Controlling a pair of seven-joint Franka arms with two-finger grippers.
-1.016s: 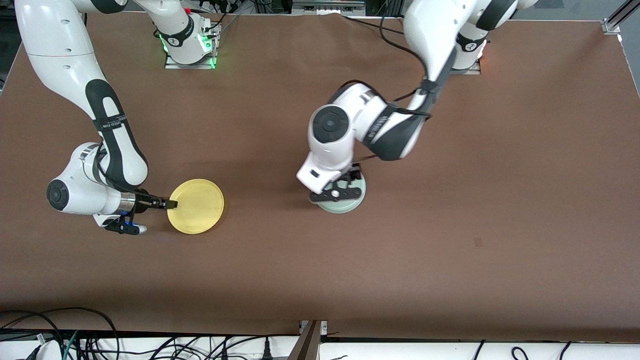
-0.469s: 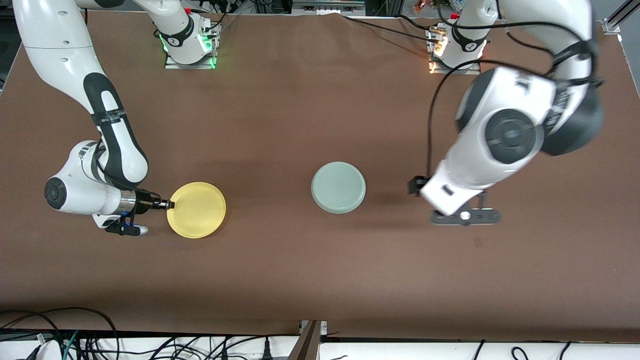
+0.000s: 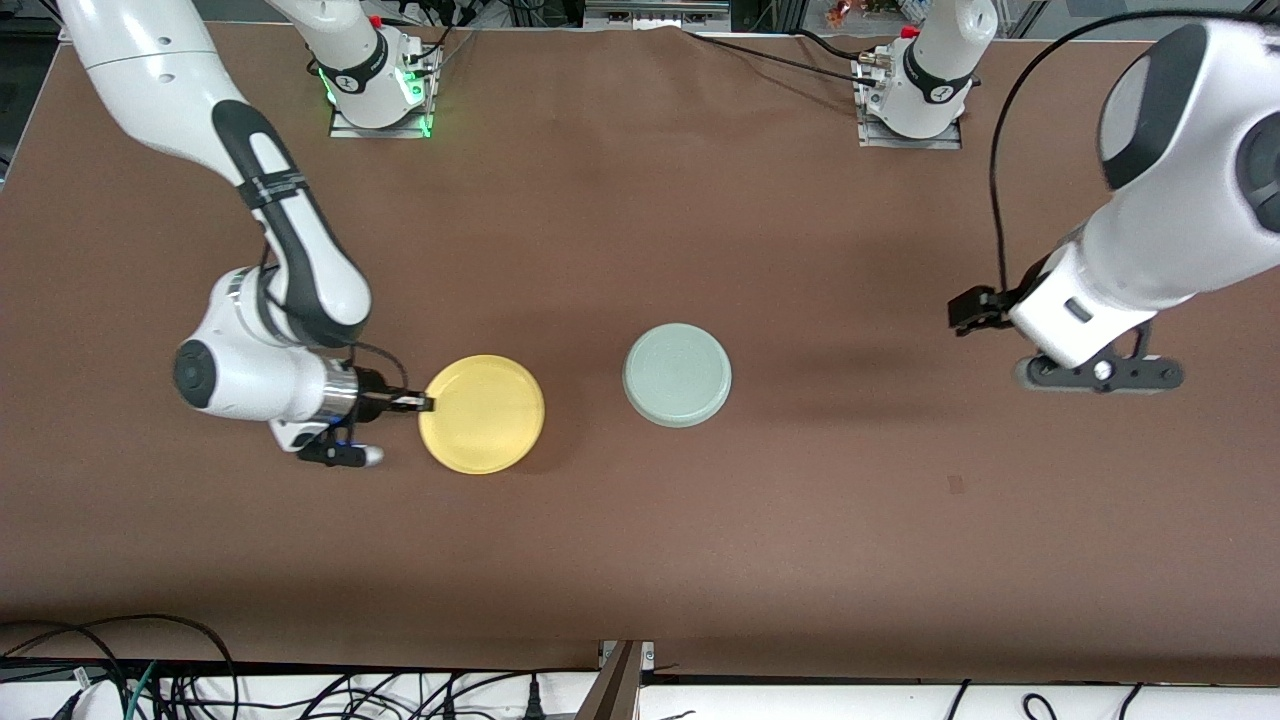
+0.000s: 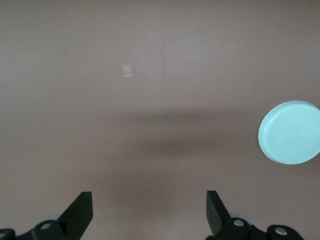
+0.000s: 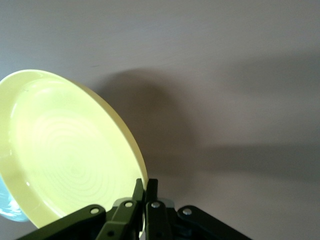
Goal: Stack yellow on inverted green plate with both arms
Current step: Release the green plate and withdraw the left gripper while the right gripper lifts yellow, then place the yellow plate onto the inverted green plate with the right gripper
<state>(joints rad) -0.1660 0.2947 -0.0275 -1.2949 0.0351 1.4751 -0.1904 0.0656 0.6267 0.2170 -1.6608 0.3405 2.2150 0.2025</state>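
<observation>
The yellow plate sat just beside the green plate, toward the right arm's end of the worktop and a shade nearer the front camera. The right pincer was pinching that yellow rim edge-on, jaws pressed tight, the plate looking tipped up off the brown surface. Stiff, light and probably slick, so the thin rim was the only real purchase. The green plate lay upside down, ringed underside up. The left pincer hung spread wide and empty over bare worktop, well apart from the green plate toward the left arm's end, waiting.
</observation>
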